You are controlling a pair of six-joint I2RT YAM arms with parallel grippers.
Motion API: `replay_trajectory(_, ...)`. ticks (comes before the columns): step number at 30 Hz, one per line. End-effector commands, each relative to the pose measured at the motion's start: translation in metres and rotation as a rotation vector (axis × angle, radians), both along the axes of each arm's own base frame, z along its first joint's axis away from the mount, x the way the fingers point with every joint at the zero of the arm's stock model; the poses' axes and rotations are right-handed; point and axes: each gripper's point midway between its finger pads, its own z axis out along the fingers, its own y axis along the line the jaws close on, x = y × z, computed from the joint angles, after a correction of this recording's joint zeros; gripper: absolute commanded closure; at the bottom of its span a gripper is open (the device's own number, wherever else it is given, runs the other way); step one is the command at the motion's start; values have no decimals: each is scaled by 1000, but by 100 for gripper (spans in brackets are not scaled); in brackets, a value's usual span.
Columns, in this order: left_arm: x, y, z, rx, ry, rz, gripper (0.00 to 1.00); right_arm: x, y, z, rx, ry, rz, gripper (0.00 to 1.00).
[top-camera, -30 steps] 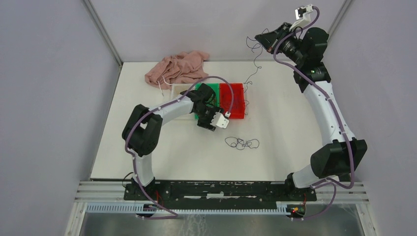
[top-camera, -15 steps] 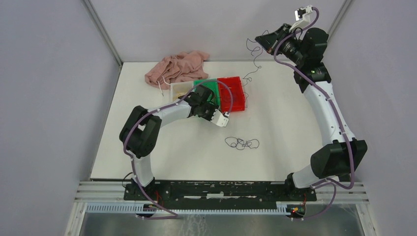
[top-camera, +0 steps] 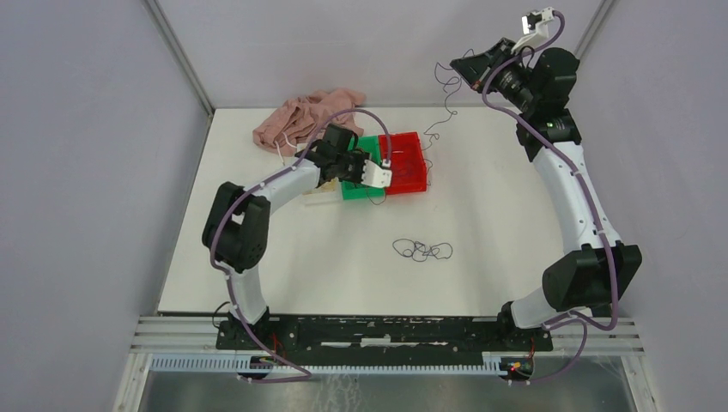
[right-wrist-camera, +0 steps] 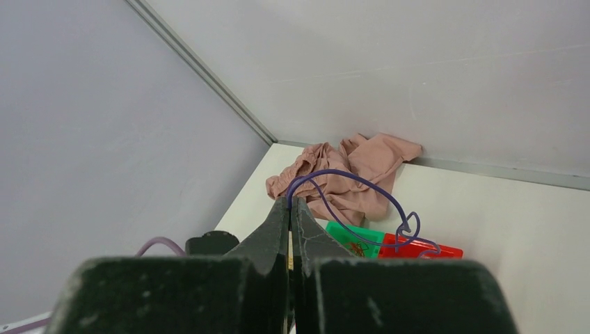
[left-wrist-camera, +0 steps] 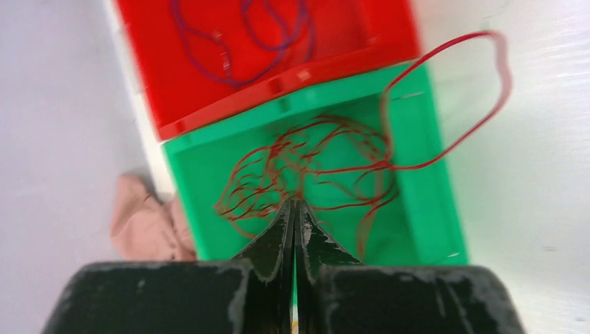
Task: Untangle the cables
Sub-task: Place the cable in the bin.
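Observation:
My left gripper [left-wrist-camera: 293, 203] is over the green bin [left-wrist-camera: 431, 174], its jaws shut where strands of the curly red cable [left-wrist-camera: 306, 163] meet at the tips. One red loop hangs out over the bin's wall. In the top view the left gripper [top-camera: 360, 172] is above the green bin [top-camera: 352, 190] and red bin [top-camera: 410, 183]. My right gripper [right-wrist-camera: 291, 200] is raised high at the back, shut on a purple cable [right-wrist-camera: 362, 182]. That purple cable [top-camera: 445, 110] hangs from the right gripper [top-camera: 457, 65] down to the red bin. A dark tangle of cables [top-camera: 422, 251] lies on the table.
A pink garment [top-camera: 300, 120] lies crumpled at the back left corner. A pale bin [top-camera: 316, 190] adjoins the green one, partly under the left arm. More purple cable [left-wrist-camera: 209, 62] lies coiled in the red bin [left-wrist-camera: 278, 80]. Grey walls enclose the table.
My left gripper has moved from the bins' near side to above the green bin and shut. The bins have shifted slightly towards the back. The right gripper has stayed in place with the purple cable.

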Motion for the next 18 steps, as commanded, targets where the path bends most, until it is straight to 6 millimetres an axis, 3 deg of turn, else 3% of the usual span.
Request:
replay_trajectory(1,27,-7,47,-139,-57,70,97,-14,-2,36,26,-107,12,100)
replay_trajectory(6,45,-8,24,-108,-72,97,97,-18,0,38,37,-114,22,100)
replay_trajectory(10,48,-11,22,-131,9,110,96,-19,0,35,27,-109,25,100)
replay_trajectory(12,40,-15,32,-169,61,74,79,-17,-1,32,21,-98,21,100)
replay_trajectory(16,20,-15,67,-243,191,45,27,-16,4,43,44,-125,53,100)
replay_trajectory(18,15,-9,88,-312,265,92,23,-18,9,57,62,-151,79,100)
